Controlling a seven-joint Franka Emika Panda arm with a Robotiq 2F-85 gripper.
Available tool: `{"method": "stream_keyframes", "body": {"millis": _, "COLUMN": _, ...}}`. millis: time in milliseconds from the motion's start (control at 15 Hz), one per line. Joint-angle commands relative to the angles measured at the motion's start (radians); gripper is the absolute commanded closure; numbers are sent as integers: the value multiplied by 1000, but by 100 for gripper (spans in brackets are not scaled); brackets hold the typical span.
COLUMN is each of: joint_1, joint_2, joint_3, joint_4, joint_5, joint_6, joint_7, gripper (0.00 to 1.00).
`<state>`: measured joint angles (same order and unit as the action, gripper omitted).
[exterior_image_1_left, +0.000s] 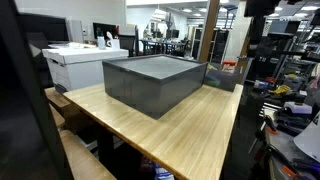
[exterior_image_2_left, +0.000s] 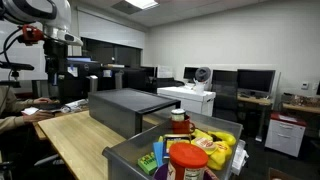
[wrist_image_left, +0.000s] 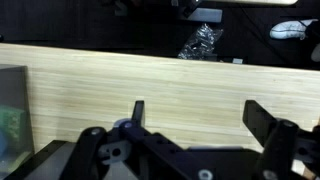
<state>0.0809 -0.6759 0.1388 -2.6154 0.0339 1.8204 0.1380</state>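
Since the wrist view is the only one that gets up close, I'll start there: the hand (wrist_image_left: 200, 128) is released, its two fingers (wrist_image_left: 138, 112) spread wide and gripping nothing. It hangs over bare wood of the worktop (wrist_image_left: 170, 80).

The closest thing to it is the bin of groceries (wrist_image_left: 10, 115), which just peeks in at the left border of that view. Something green shows through its wall. It's off to the side of the hand, not under it. Past the worktop's far edge in that same view there's a crumpled shiny bundle (wrist_image_left: 203, 42) lower down, and honestly I can't tell what it is.

In an exterior view the bin of groceries (exterior_image_2_left: 120, 152) sits at the near corner of the worktop. Inside you can make out a jar with a red lid (exterior_image_2_left: 187, 160), a second jar (exterior_image_2_left: 180, 122) behind it, some yellow bags (exterior_image_2_left: 222, 140) and a green packet (exterior_image_2_left: 150, 162). A dark grey box (exterior_image_2_left: 125, 105) sits around the middle of the worktop, apart from the bin. The robot arm (exterior_image_2_left: 35, 25) is up by the far end.

In both exterior views a white storage unit (exterior_image_1_left: 75, 60) stands off the worktop, beyond its long edge.
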Motion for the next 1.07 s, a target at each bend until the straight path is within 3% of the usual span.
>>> {"method": "stream_keyframes", "body": {"millis": 0, "joint_1": 3, "joint_2": 1, "joint_3": -2, "joint_4": 1, "joint_5": -2, "joint_6": -2, "joint_7": 2, "gripper": 0}}
{"method": "stream_keyframes", "body": {"millis": 600, "joint_1": 3, "joint_2": 1, "joint_3": -2, "joint_4": 1, "joint_5": -2, "joint_6": -2, "joint_7": 2, "gripper": 0}}
{"method": "stream_keyframes", "body": {"millis": 733, "joint_1": -16, "joint_2": -23, "joint_3": 7, "joint_4": 7, "joint_5": -48, "joint_6": -27, "joint_7": 17, "gripper": 0}}
{"method": "stream_keyframes", "body": {"millis": 1000, "joint_1": -41, "joint_2": -80, "joint_3": -39, "joint_4": 37, "joint_5": -99, "joint_6": -91, "joint_7": -20, "gripper": 0}}
